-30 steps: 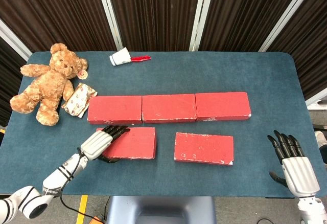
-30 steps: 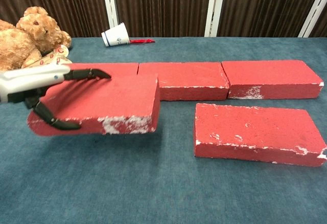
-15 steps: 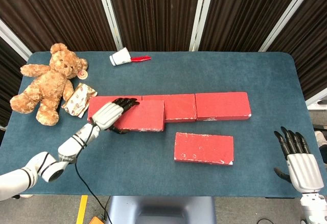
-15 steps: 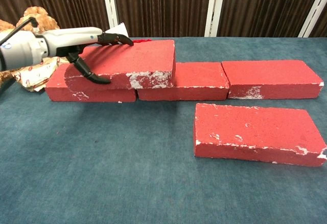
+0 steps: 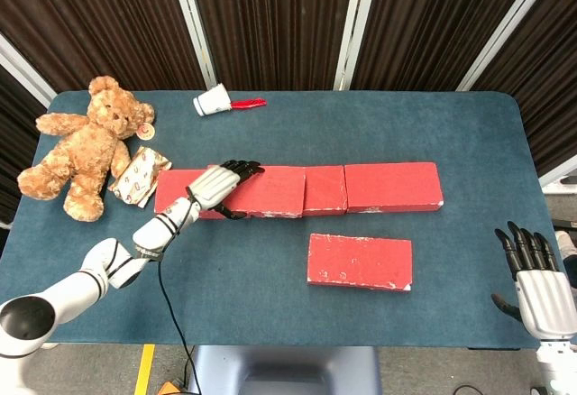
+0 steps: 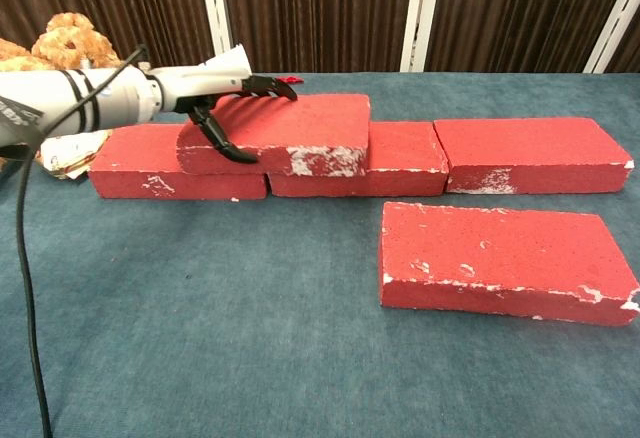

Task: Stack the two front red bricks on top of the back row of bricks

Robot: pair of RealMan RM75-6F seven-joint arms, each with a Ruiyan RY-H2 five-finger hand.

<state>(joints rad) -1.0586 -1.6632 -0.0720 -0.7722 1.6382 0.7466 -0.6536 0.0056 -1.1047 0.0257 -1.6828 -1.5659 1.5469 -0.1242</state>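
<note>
From the head view, the left hand grasps a flat red brick lying over the back row's left and middle bricks, while the second front brick sits on bare blue felt table near the front edge, and the right hand hangs released, fingers spread, off the front right corner. From the chest view, the held brick's chipped, white-scuffed edge rests on the row with fingers on top and thumb at its side, beside the right back brick.

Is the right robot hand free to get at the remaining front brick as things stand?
Probably yes. The right robot hand is open and empty at the table's near right edge, and bare tabletop lies between it and the front brick. Nothing sits on that brick.
</note>
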